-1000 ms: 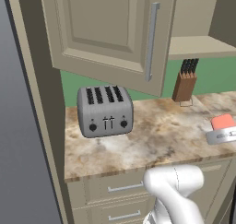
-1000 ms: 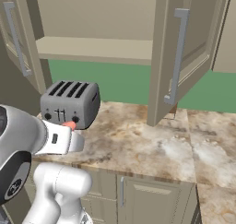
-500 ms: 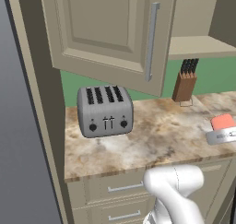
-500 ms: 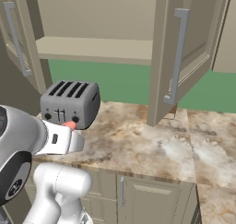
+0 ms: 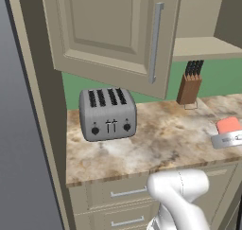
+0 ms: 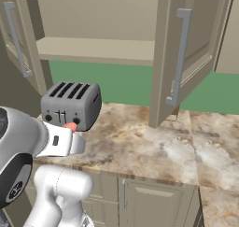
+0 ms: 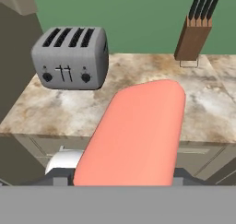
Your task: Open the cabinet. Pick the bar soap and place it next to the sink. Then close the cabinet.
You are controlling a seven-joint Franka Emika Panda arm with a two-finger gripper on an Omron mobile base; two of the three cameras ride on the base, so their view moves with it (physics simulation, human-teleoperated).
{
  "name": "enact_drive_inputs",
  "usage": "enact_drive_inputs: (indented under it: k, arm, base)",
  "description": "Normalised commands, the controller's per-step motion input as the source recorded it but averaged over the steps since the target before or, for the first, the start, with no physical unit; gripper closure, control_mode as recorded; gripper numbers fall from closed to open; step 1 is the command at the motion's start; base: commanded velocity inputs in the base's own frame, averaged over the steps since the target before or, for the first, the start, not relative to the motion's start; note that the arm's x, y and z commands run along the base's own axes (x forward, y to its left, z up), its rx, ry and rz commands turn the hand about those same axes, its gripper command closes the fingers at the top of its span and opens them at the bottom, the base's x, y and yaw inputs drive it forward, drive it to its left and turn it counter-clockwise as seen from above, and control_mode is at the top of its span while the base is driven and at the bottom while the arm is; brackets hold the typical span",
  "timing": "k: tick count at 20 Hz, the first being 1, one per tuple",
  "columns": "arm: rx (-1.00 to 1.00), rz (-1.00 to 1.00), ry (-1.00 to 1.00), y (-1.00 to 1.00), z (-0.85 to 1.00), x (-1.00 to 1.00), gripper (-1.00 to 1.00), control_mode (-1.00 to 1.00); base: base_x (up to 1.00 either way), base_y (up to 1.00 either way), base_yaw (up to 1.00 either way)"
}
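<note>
Bar soap [image 7: 136,133], lower centre of hand view, pinched lengthwise in end effector [image 5: 229,132]; judged rigid, light, slick — grip flat sides

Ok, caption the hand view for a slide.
Pink bar soap held in the gripper, facing the toaster and knife block on the marbled counter.

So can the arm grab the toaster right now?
Probably not: its gripper is full, shut on the pink soap. The way looks free, though, with just bare counter in front of the toaster.
</note>
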Motion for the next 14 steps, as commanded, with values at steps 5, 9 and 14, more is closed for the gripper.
enact_drive_inputs:
  k: [5,9,14]
  arm:
    - [0.0,0.0,0.0,0.0,0.0,0.0,1.0,1.0]
    - [0.0,0.0,0.0,0.0,0.0,0.0,1.0,1.0]
    - [0.0,0.0,0.0,0.0,0.0,0.0,1.0,1.0]
  base:
    - [-0.17,0.0,0.0]
    - [-1.0,-0.06,-0.09]
    - [-0.7,0.0,-0.31]
